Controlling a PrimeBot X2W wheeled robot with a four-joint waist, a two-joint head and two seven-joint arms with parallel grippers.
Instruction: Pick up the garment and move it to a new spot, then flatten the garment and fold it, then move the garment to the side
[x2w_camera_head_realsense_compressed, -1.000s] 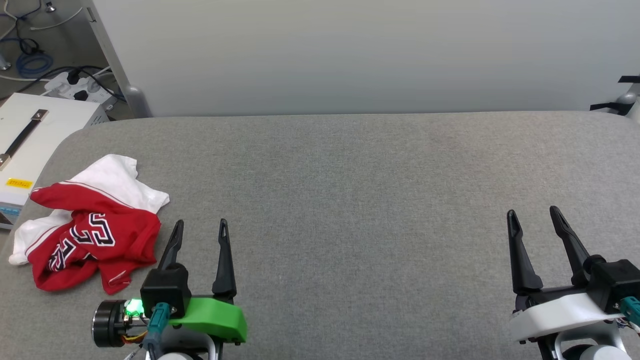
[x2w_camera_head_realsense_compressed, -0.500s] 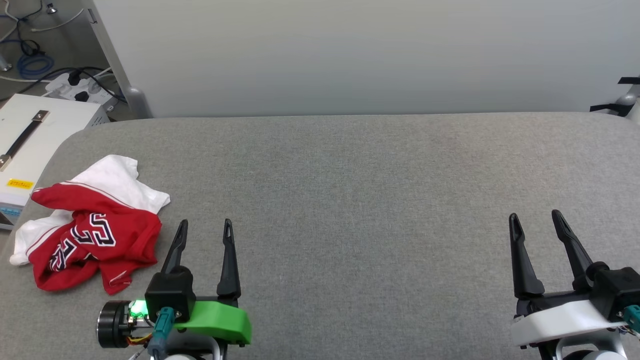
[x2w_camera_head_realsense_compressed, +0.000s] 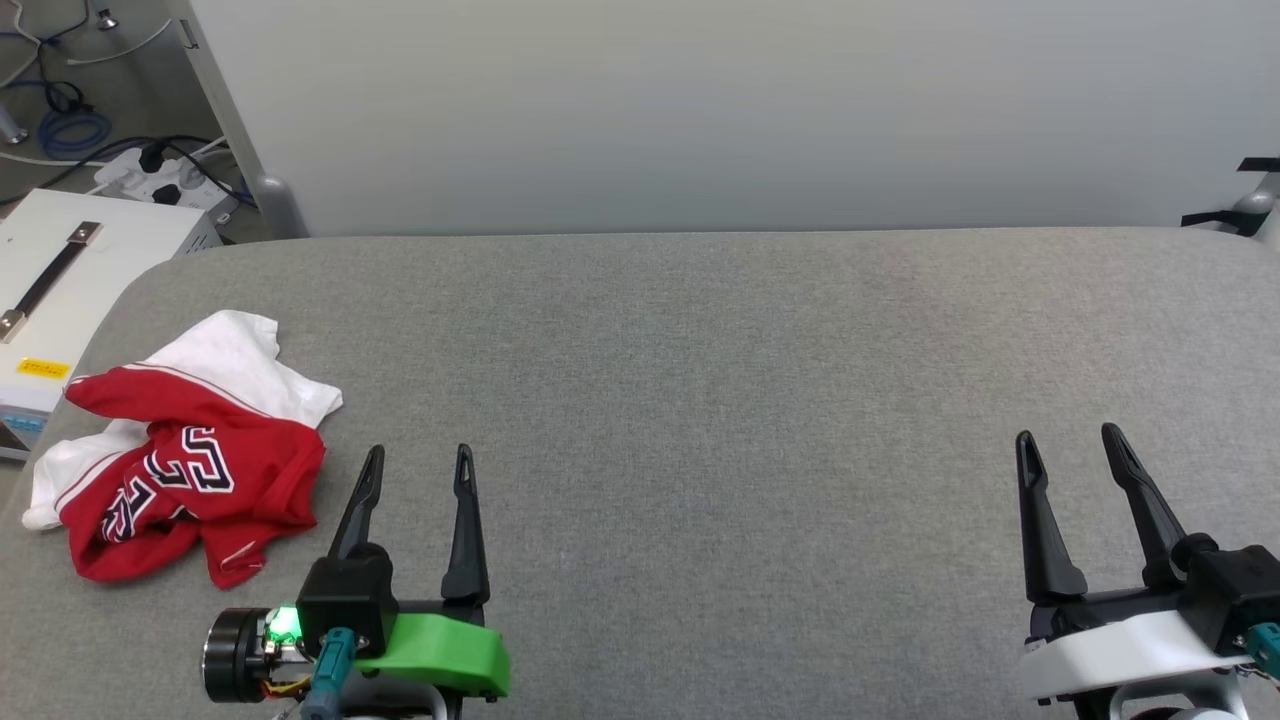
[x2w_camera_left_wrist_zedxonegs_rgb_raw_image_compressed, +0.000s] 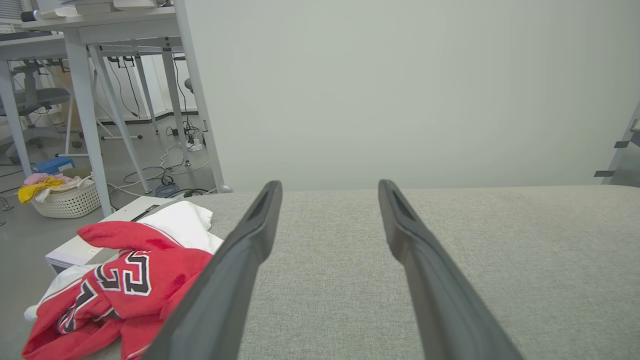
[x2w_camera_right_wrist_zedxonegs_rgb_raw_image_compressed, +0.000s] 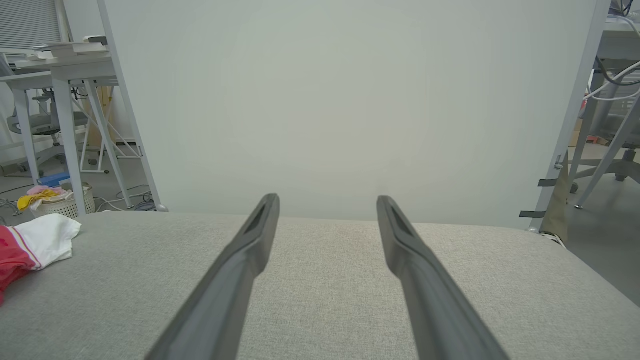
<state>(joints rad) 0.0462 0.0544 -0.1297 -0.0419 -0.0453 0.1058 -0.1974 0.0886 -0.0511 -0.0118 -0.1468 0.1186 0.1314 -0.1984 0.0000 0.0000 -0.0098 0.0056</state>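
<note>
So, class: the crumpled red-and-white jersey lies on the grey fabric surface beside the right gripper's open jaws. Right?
No. The jersey lies on the grey fabric surface beside the left gripper, whose jaws are open; the head view shows it.

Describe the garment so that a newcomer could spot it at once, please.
On the wide grey fabric-covered table, look to the robot's left end. A crumpled red T-shirt with white sleeves lies there; its black, white-outlined lettering sets it apart.

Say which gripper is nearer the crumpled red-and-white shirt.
Left. The left gripper sits just right of the shirt, apart; right gripper is far across the grey cushion.
</note>
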